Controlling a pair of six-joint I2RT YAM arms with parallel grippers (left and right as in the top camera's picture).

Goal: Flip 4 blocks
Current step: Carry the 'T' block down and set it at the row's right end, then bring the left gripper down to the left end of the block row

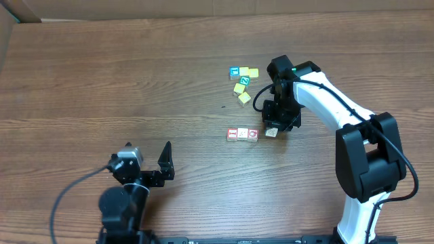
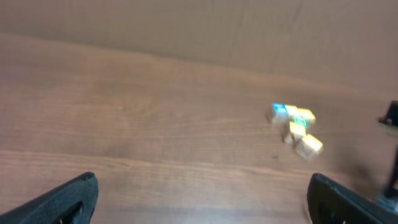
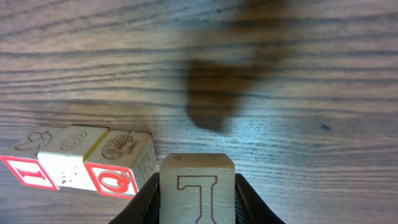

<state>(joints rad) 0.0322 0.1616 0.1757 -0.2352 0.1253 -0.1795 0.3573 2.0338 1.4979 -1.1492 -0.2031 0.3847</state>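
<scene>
Three blocks point(image 1: 242, 135) lie in a touching row right of the table's point(image 1: 122, 74) middle, about halfway between its far and near edges. A fourth block point(image 1: 271, 133) stands just beside the row's right end, pinched between the narrowly set fingers of the right gripper point(image 3: 198, 208). The right wrist view shows a brown-outlined 7 on its facing side. Its base and the fingertips are cut off at the frame's lower edge, so whether it rests on the wood cannot be told. From overhead the gripper body hides part of it. The left gripper point(image 1: 148, 159) hangs wide, holding nothing, close to the near edge on the left. Its own view is blurred, and the coloured cubes point(image 2: 295, 127) nearer the far edge are only smears there.
</scene>
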